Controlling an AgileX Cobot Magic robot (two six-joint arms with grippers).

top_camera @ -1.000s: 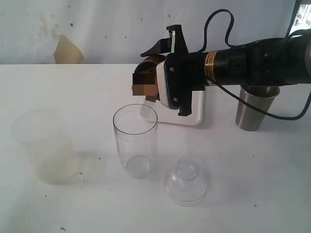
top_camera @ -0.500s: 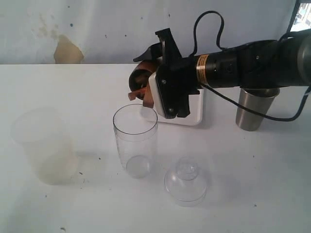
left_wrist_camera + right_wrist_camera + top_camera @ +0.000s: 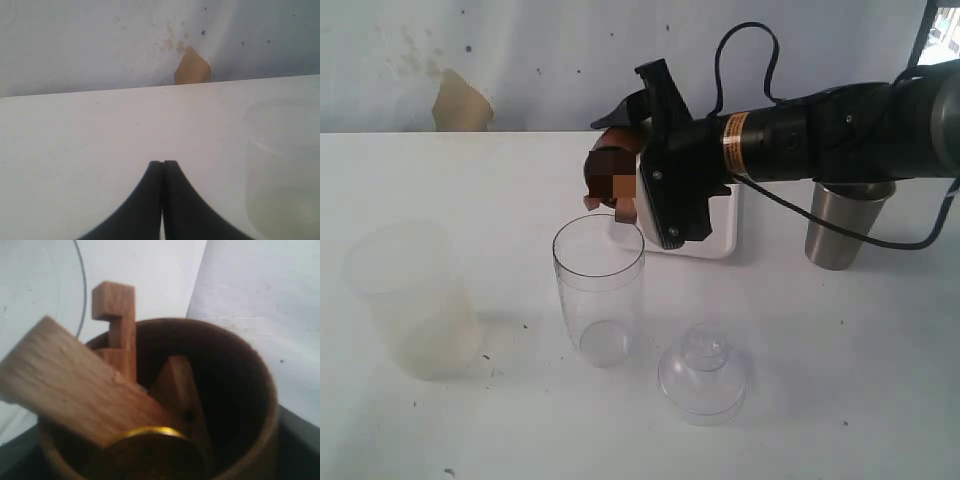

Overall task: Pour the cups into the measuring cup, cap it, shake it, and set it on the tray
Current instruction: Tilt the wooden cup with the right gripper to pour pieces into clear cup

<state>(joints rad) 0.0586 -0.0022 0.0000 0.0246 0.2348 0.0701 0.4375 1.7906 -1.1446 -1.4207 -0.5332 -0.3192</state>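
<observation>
My right gripper [image 3: 642, 162] is shut on the brown wooden cup [image 3: 611, 147] and holds it tipped on its side just above and behind the rim of the clear measuring cup [image 3: 599, 290]. In the right wrist view, wooden pieces [image 3: 85, 390] lean out of the wooden cup's [image 3: 250, 390] mouth, and the measuring cup's rim [image 3: 82, 290] lies beyond them. The clear dome cap [image 3: 702, 373] rests on the table near the measuring cup. The steel tumbler [image 3: 845, 225] stands at the right. The white tray [image 3: 725, 240] is partly hidden behind my right arm. My left gripper [image 3: 162, 164] is shut and holds nothing.
A wide frosted plastic cup [image 3: 412, 300] stands at the left of the table; in the left wrist view this frosted cup [image 3: 285, 165] is beside my left gripper. A wall with a brown patch [image 3: 458, 103] closes the far side.
My right gripper has moved left toward the measuring cup and rolled the wooden cup further over. Wooden pieces now poke from its mouth above the rim.
</observation>
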